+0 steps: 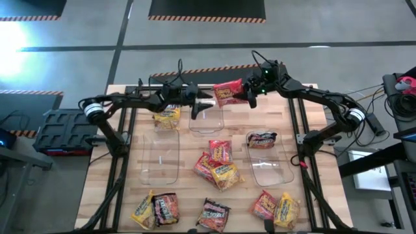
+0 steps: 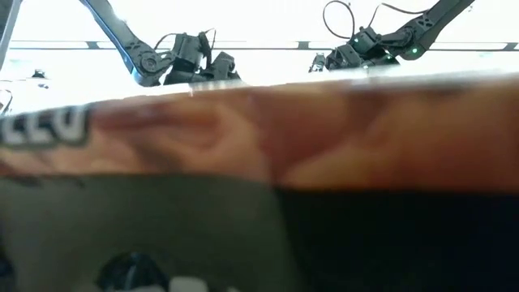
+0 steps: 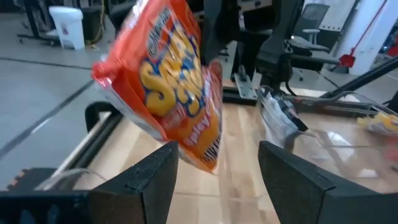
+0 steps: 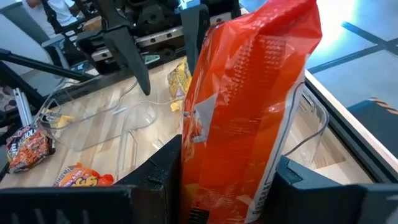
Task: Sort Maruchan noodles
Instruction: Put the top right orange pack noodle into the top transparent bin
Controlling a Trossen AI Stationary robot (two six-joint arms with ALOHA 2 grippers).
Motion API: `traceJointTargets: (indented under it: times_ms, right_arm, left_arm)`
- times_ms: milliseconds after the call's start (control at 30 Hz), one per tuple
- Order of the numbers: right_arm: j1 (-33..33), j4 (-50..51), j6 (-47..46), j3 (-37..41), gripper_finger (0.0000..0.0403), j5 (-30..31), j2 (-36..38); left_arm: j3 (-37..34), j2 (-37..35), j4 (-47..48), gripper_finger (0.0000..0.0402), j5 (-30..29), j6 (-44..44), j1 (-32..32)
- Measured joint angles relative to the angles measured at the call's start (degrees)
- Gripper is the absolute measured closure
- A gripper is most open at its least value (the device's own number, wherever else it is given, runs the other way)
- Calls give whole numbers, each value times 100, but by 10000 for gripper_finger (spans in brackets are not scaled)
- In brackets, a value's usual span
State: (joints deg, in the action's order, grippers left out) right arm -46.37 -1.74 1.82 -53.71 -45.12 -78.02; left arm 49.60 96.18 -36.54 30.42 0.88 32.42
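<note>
Red noodle packet [image 1: 228, 93]: held upright above the table's [image 1: 305, 195] far edge, over the middle clear bin [image 1: 207, 118]. Right gripper [image 4: 227, 177]: fingers clamped on this packet's right end. Left gripper [image 1: 207, 103]: just beside the packet, fingers parted, gripping nothing. Left bin [image 1: 164, 153]: empty, one yellow packet [image 1: 167, 117] just beyond its far end. Right bin [image 1: 268, 159]: one dark packet [image 1: 262, 138]. Remaining packets [image 1: 218, 166]: loose at table centre and along the near edge.

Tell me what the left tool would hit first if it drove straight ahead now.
Probably the red crinkly plastic noodle packet that the right tool holds up: it hangs straight ahead of the open left tool. Depth is unclear.
</note>
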Motion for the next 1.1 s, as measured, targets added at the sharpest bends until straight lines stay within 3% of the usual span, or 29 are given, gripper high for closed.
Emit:
traceJointTargets:
  times_ms: [167, 600, 800, 1100]
  right_arm:
    - [0, 104, 124, 0, 274, -36, 0]
    - [0, 185, 252, 0, 271, -57, 0]
    - [0, 99, 278, 0, 271, -481, 0]
    - [1, 48, 782, -38, 274, -836, 2]
  left_arm:
    - [-2, 193, -445, 196, -24, -352, -120]
    - [-155, 180, -332, 196, -97, -372, 179]
    - [-155, 171, -1003, 196, -210, -100, 188]
    - [-153, 173, -1191, 196, -116, -317, 110]
